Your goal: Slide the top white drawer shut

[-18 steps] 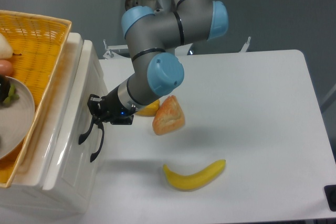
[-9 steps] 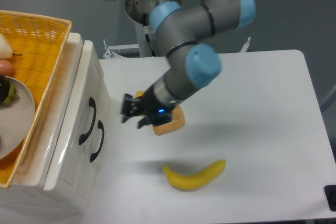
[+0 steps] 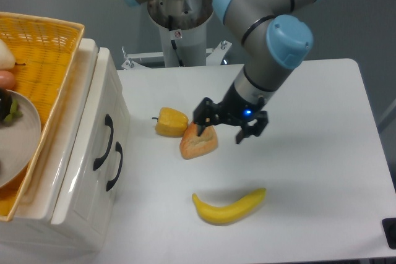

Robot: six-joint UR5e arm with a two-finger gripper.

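Nearest the camera a banana (image 3: 229, 207) lies on the white surface (image 3: 309, 171), with nothing touching it. Left of it stands the white cabinet (image 3: 74, 177), and the top drawer (image 3: 93, 125) sits with its front level with the lower drawer front (image 3: 102, 180), their two black handles one just above the other; no gap shows along its edge, so I judge the drawer fully home and the closing step done. Farther in, a wedge of bread (image 3: 198, 141) and a yellow pepper (image 3: 170, 122) lie side by side near the middle of the surface. The gripper (image 3: 229, 123) hangs well above and right of the bread, well apart from the cabinet, its fingers spread and holding nothing; one finger overlaps the bread in this view, though it is too high to touch. On the cabinet's top a yellow wicker basket (image 3: 52, 47) holds a plate (image 3: 25, 146) and some fruit. Beyond all this rises the arm's base column (image 3: 182, 35). The step in hand looks like the retreat after the push. What follows calls only for staying clear without knocking the bread or pepper; a check that the drawer front stays flush would settle it.
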